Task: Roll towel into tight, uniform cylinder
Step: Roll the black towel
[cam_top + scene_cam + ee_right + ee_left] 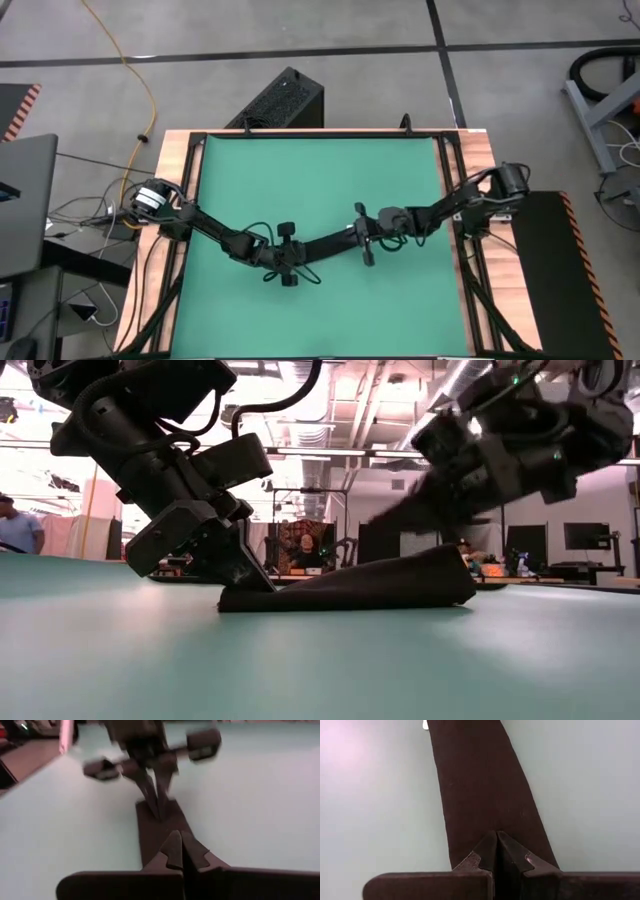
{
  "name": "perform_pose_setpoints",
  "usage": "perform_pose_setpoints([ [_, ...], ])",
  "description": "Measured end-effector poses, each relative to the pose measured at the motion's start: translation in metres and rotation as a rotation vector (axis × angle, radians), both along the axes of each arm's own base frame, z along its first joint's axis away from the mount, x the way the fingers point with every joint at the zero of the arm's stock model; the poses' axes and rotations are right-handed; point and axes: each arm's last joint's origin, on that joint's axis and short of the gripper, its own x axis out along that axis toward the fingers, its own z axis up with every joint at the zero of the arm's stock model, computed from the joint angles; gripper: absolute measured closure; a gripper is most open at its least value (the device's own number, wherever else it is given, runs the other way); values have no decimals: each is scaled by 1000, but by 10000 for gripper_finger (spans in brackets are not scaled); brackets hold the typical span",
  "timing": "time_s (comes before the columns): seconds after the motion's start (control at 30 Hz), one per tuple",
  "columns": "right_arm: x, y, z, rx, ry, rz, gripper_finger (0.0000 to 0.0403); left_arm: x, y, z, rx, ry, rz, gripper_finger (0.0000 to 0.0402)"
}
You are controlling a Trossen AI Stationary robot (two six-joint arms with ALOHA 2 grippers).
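Green mat (320,180) covers your surface from above; the towel (325,247) lies as a narrow band between both arms near the middle. Level with the surface, your left pincer (240,575) pins one end, your right pincer (455,550) is shut in the air above the towel. The left wrist view shows fingers closed on the towel (485,795) (152,835).

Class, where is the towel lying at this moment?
In the high view, the towel lies as a narrow strip mid-mat on the green mat, between the left gripper and the right gripper.
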Motion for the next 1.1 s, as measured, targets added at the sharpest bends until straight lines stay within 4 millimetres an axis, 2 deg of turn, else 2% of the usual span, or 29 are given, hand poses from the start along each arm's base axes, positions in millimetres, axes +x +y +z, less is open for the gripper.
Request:
perform_pose_setpoints([
  [0.27, -7, -18, -32, 56, 151, -90, 398, -1, 1, -1, 8, 19, 2, 401],
  [0.47, -9, -17, -48, 115, 205, -116, 398, -1, 1, -1, 14, 19, 4, 401],
  [0.67, -9, -10, -52, 96, 203, -136, 398, 0, 4, 0, 87, 17, -28, 402],
  [0.83, -9, -7, -52, 105, 206, -139, 397, 4, 17, -1, 90, 27, -43, 402],
  [1.1, -10, -1, -53, 105, 207, -176, 397, -9, 40, -16, 60, -38, -7, 402],
])
